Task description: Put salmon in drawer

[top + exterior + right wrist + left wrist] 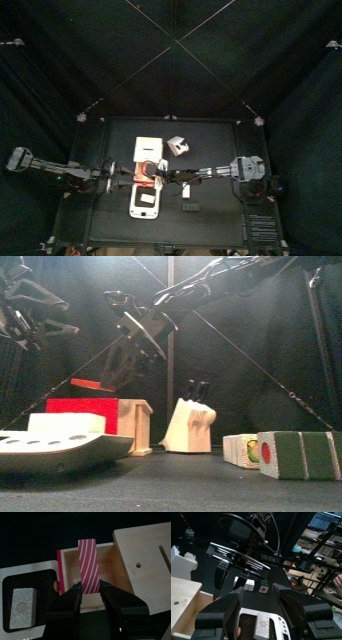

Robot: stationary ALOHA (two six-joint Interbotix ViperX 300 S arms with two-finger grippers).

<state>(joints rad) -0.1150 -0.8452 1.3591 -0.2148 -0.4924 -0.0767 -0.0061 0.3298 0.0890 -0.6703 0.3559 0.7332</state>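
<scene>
The salmon (89,562) is a thin pink-red slice with white stripes, and my right gripper (91,592) is shut on its near end. It hangs over the open drawer (59,569), a wooden tray with a red front pulled out of a wooden cabinet (143,557). In the front view the right gripper (118,376) holds the salmon (91,384) just above the drawer's red front (80,414). My left gripper (264,612) stands open beside the cabinet, nothing between its jaws.
A long white appliance with a loose grey speckled block on its black plate lies next to the drawer. A knife block (187,426) stands mid-table, and sushi blocks (281,453) sit at the front right. A white cube (178,147) and a small dark block (191,207) lie nearby.
</scene>
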